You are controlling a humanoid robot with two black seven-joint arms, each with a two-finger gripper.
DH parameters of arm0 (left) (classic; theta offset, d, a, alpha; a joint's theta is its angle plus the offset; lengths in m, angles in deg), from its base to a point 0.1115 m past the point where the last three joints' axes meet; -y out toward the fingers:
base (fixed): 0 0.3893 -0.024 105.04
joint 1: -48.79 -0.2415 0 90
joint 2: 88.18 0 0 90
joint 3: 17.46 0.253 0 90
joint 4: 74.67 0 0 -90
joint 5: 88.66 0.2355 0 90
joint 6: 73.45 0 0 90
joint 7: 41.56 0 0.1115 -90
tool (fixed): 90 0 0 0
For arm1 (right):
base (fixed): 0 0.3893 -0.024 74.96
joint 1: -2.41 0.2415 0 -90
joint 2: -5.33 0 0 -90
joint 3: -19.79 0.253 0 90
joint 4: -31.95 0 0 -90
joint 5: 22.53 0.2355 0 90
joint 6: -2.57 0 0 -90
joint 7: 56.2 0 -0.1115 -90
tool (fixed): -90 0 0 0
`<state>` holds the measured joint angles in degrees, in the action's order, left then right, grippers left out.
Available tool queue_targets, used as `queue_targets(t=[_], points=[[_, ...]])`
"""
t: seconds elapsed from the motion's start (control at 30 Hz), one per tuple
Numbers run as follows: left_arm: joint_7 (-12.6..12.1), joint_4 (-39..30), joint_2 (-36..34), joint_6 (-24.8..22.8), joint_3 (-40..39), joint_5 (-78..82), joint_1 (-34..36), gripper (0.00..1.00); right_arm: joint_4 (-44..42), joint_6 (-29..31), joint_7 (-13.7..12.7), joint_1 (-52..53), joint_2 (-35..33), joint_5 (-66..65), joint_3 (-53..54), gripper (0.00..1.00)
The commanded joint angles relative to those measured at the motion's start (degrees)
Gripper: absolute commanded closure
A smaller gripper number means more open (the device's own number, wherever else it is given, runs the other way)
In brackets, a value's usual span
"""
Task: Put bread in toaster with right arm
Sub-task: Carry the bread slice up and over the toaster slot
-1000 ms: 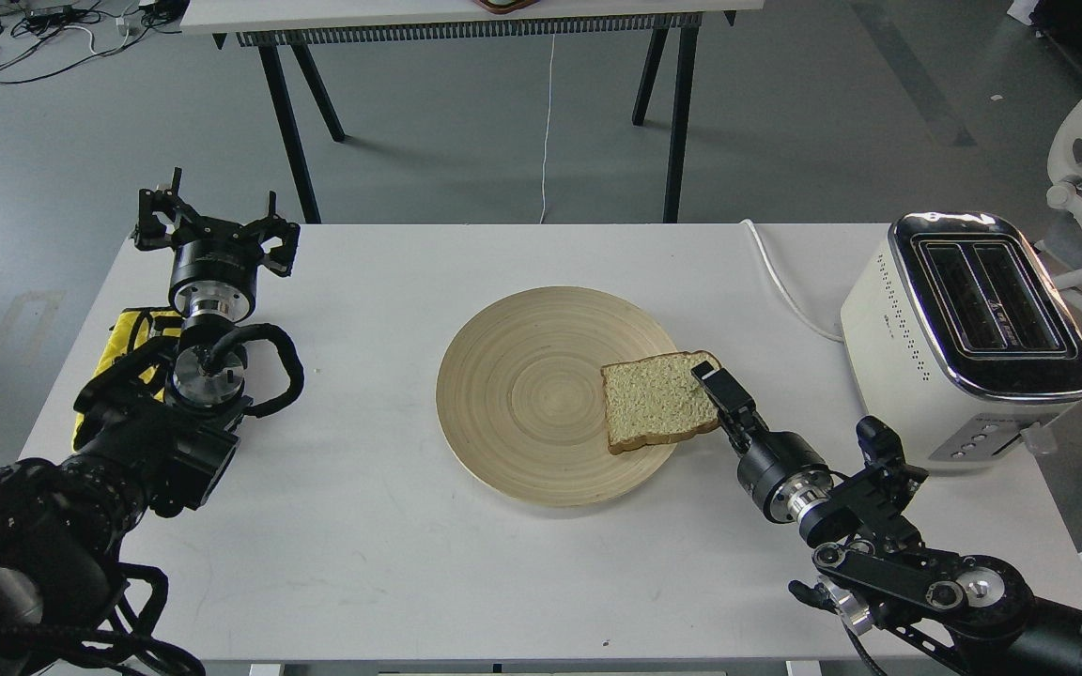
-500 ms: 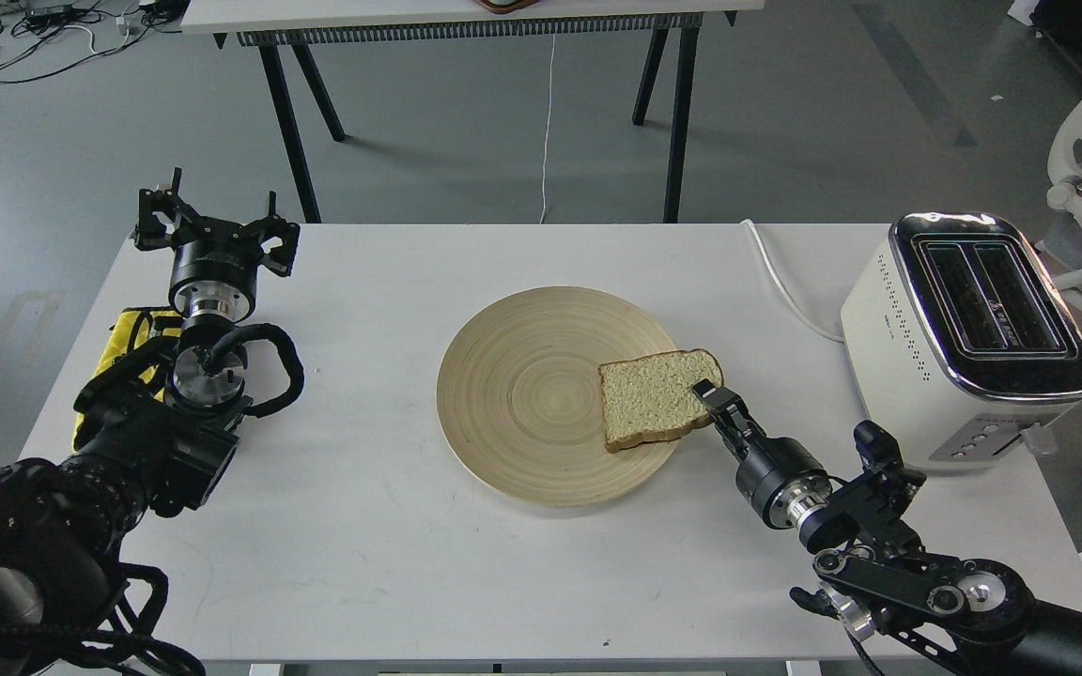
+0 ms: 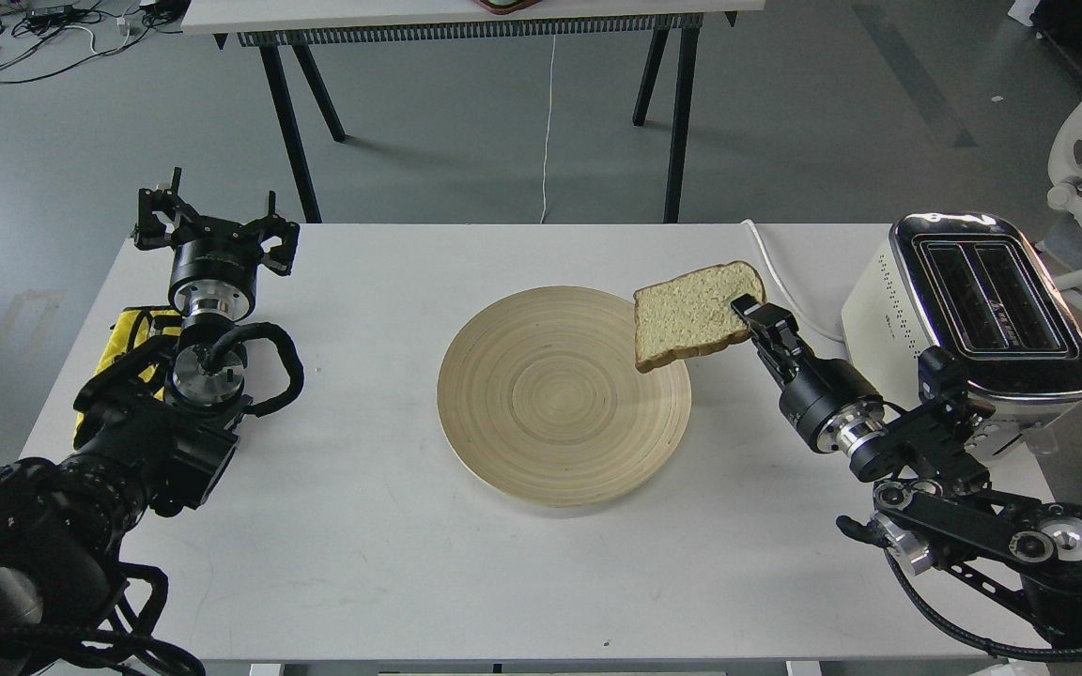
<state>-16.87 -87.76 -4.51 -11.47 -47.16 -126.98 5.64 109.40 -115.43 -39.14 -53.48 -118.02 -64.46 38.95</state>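
The right gripper (image 3: 748, 310) pinched the bread slice (image 3: 694, 314) by its right edge and had raised it off the wooden plate (image 3: 541, 413), toward the toaster (image 3: 973, 329). The slots were still empty. The left gripper (image 3: 215, 230) rested with its jaws spread.

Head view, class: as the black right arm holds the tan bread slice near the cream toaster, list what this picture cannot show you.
- Underside of the tan square bread slice: faces away from the head view.
- Right gripper: jaws mostly hidden at the slice's edge.
- Cream-white chrome-topped toaster: slot depths are dark; its end buttons sit behind the arm.
- Yellow cloth: largely covered by the left arm.
- Left gripper: open, empty.
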Motion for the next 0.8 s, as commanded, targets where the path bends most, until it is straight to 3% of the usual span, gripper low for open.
queue_targets(t=[0.0,0.17,0.4,0.63,0.77], points=[[0.00,-0.01,0.00,0.01,0.00,0.00,-0.10,0.00,3.75,0.00,-0.19,4.90,-8.63,0.10,0.88,0.93],[0.00,-0.01,0.00,0.01,0.00,0.00,-0.01,0.00,5.78,0.00,-0.01,8.60,-22.70,-0.95,0.61,0.92],[0.00,-0.01,0.00,0.01,0.00,0.00,-0.01,0.00,5.43,0.00,0.68,7.99,-39.40,-12.02,-0.09,0.95],[0.00,-0.01,0.00,0.01,0.00,0.00,-0.01,0.00,1.22,0.00,4.38,7.46,-41.44,-13.70,-7.11,0.94],[0.00,-0.01,0.00,0.01,0.00,0.00,-0.01,0.00,-1.42,0.00,4.82,7.46,-41.09,-15.98,-10.72,0.94]])
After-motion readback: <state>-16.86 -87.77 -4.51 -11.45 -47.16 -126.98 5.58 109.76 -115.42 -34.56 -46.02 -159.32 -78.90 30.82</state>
